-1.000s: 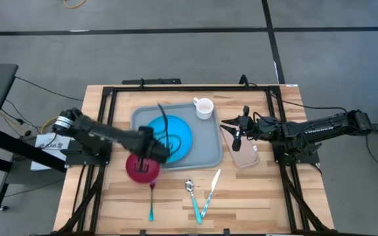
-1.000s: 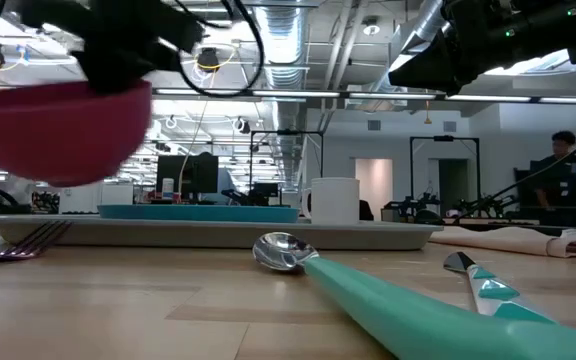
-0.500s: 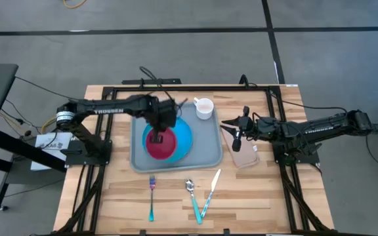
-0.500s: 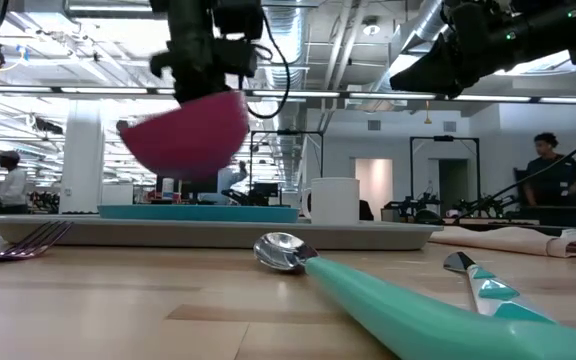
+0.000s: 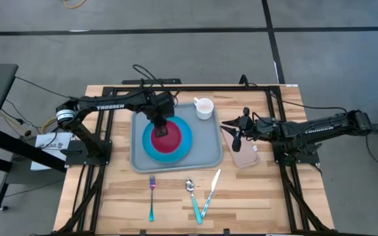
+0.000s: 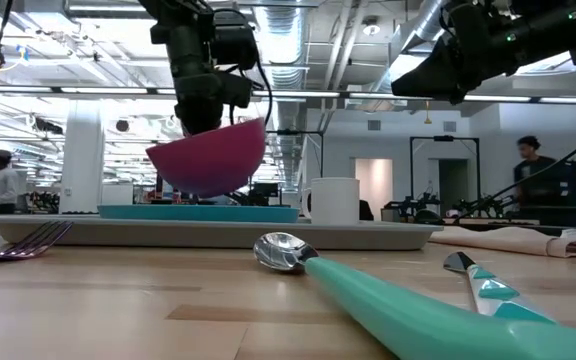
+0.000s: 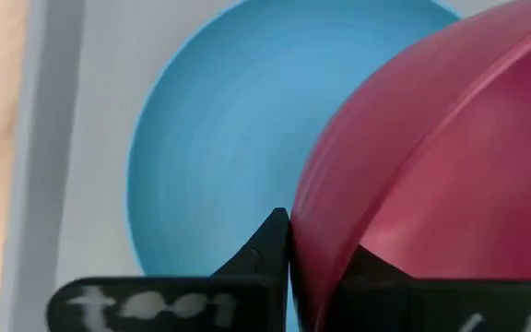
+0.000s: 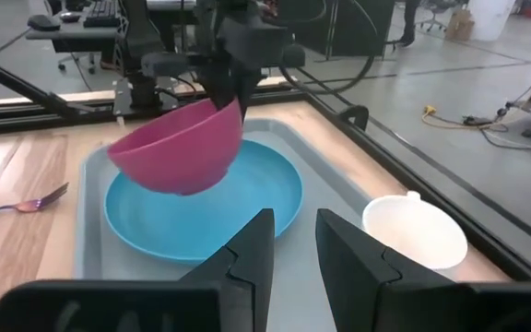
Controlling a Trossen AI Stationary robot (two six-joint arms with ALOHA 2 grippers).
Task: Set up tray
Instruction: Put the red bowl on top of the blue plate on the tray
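While my left gripper (image 5: 161, 122) pinches the tilted magenta bowl's (image 5: 165, 138) rim just above the blue plate (image 5: 184, 141) on the grey-blue tray (image 5: 208, 147) mid-table, my right gripper (image 5: 237, 136) hovers slightly parted over the beige napkin (image 5: 247, 156).

The high view looks straight down; the low view looks level across; both share the glossy magenta plastic bowl (image 5: 165, 136) (image 6: 208, 158).

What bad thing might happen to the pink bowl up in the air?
The left gripper pinches the pink bowl only by its rim, tilted above the blue plate, so it might slip and drop. Released off-centre, it could slide off the plate or roll toward the white cup on the tray.
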